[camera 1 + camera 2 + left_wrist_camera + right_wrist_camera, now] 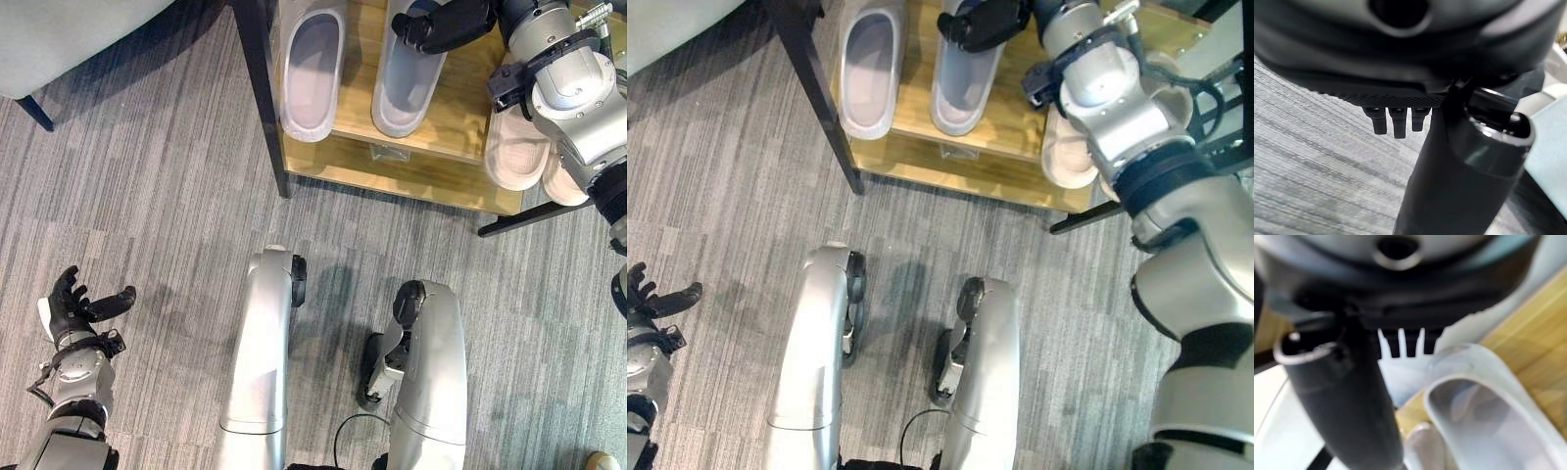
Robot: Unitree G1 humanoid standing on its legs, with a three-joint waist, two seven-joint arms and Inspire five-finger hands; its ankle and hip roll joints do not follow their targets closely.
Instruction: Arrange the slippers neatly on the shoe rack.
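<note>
**A:** Left hand (73, 305) first, low over the grey striped carpet (167, 186), well away from the rack. Fingers straight and loosely spread, thumb out, holding nothing. Idle.

**B:** And the right hand (443, 26)?

**A:** Reached out over the top shelf of the shoe rack (451, 108), hovering over the toe end of the right-hand grey slipper (404, 83). Its wrist view shows straight fingertips past the palm and the slipper's rim just beyond. Looks ready for a flat push or hold rather than a pinch.

**B:** Where do the slippers stand?

**A:** Two grey ones side by side on the pale wooden shelf, near but apart. The left grey slipper (312, 73) sits roughly parallel to its mate. A pair of cream slippers (517, 149) lies on the same shelf, partly under the right forearm.

**B:** Step in hand?

**A:** My guess: squaring the right grey slipper beside its partner. Best done by a slow nudge along the wood, keeping heels level and clear of the shelf edge. Lift straight up afterwards so the fingers don't drag it askew.

**B:** Materials?

**A:** Slippers look like moulded foam, smooth, rounded, with a broad closed strap. Shelf is plain-grained timber, smooth enough to slide on, in a dark metal frame (257, 88). Carpet is short-pile, streaked.
</note>
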